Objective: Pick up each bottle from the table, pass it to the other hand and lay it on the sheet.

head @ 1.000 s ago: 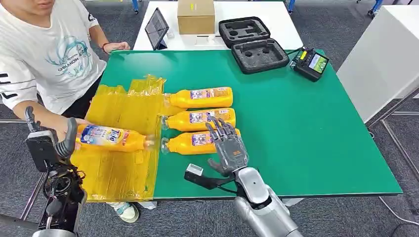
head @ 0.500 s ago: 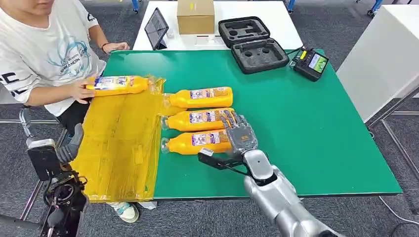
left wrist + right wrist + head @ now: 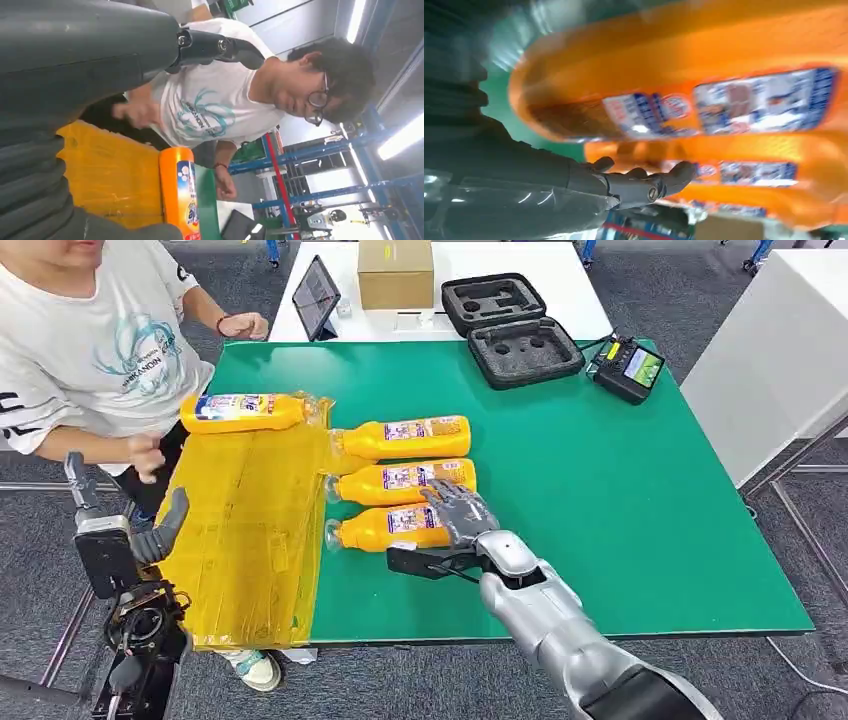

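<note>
Four orange bottles in all: one on the yellow sheet [image 3: 240,530] at its far edge [image 3: 243,412]; three in a row on the green table [image 3: 620,500], far [image 3: 405,437], middle [image 3: 400,480], near [image 3: 390,528]; one person [image 3: 90,350]; one cardboard box [image 3: 396,272]; one tablet [image 3: 316,296]; one black foam case [image 3: 510,328]; one handheld controller [image 3: 628,368].

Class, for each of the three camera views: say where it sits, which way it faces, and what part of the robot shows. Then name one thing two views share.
Head view: high on the body, facing forward and down at the green table; both arms, left hand, right hand.
Left wrist view: behind the left hand, facing the person across the yellow sheet.
Right wrist view: behind the right hand, close on the nearest bottle.
Shared: the head and left wrist views both show the bottle on the sheet.
</note>
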Robot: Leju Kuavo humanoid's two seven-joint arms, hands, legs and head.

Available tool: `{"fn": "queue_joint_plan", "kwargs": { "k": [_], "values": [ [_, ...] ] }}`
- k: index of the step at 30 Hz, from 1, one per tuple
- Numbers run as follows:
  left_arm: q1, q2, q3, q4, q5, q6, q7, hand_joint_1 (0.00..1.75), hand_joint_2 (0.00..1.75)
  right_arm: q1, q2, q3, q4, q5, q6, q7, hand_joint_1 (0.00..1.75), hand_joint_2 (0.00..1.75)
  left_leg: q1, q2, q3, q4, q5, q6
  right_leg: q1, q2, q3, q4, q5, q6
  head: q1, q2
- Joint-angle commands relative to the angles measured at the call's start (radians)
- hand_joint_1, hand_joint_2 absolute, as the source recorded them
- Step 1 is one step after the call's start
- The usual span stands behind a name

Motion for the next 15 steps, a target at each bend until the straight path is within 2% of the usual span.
{"fn": "queue_joint_plan", "kwargs": {
  "k": [1, 2, 12, 15],
  "values": [
    [-0.071, -0.017, -0.011, 0.112, 0.010, -0.008, 0.005, 0.00, 1.75, -0.098, 0.064, -0.025, 0.187, -0.027, 0.056, -0.026, 0.00, 1.75, 0.000, -0.001, 0.001, 0.000, 0.000, -0.001, 0.000, -0.001, 0.001, 0.000, -0.001, -0.001, 0.000, 0.000],
    [-0.072, -0.017, -0.009, 0.113, 0.011, -0.007, 0.005, 0.00, 1.75, -0.099, 0.065, -0.015, 0.191, -0.018, 0.059, -0.027, 0.00, 1.75, 0.001, -0.002, 0.004, 0.001, -0.002, -0.002, 0.001, -0.001, 0.005, 0.000, -0.002, -0.002, 0.000, 0.000],
    [-0.070, -0.016, -0.006, 0.112, 0.016, -0.011, 0.005, 0.00, 1.75, -0.101, 0.069, -0.017, 0.198, -0.028, 0.074, -0.030, 0.00, 1.75, 0.000, -0.001, 0.000, 0.000, 0.000, -0.001, 0.000, -0.001, 0.001, 0.000, -0.001, -0.001, 0.000, 0.000],
    [-0.073, -0.015, 0.002, 0.121, 0.025, -0.017, 0.005, 0.00, 1.75, -0.109, 0.072, -0.006, 0.222, -0.027, 0.127, -0.017, 0.00, 1.75, 0.001, -0.002, 0.002, 0.000, -0.001, -0.001, 0.000, -0.001, 0.003, 0.000, -0.002, -0.001, 0.000, 0.000]
  ]
}}
